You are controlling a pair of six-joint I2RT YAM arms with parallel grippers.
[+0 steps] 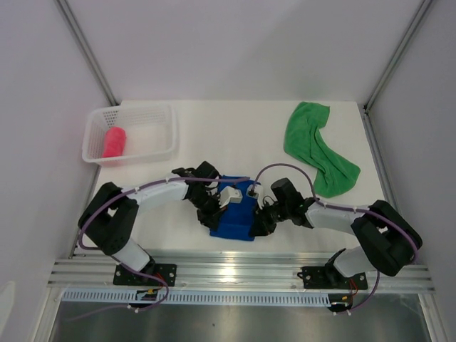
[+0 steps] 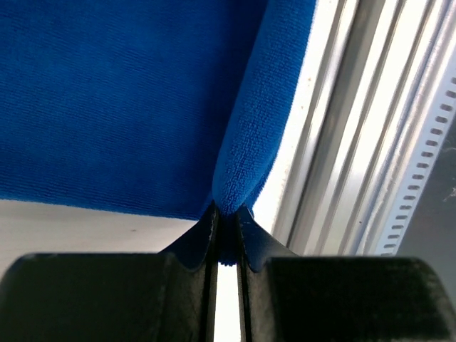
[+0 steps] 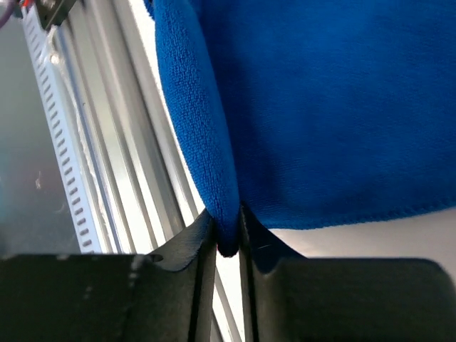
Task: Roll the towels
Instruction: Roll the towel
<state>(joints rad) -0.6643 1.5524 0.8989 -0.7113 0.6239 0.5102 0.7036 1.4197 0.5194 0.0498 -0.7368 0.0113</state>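
White table [image 1: 235, 135], mesh basket [image 1: 165, 146] far left, green towel [image 1: 313, 142] far right, blue towel [image 1: 235, 222] near middle

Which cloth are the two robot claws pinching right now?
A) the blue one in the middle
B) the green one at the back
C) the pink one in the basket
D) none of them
A: the left gripper and the right gripper each pinch a fold of the blue towel, while the pink towel lies in the basket and the green towel lies apart.
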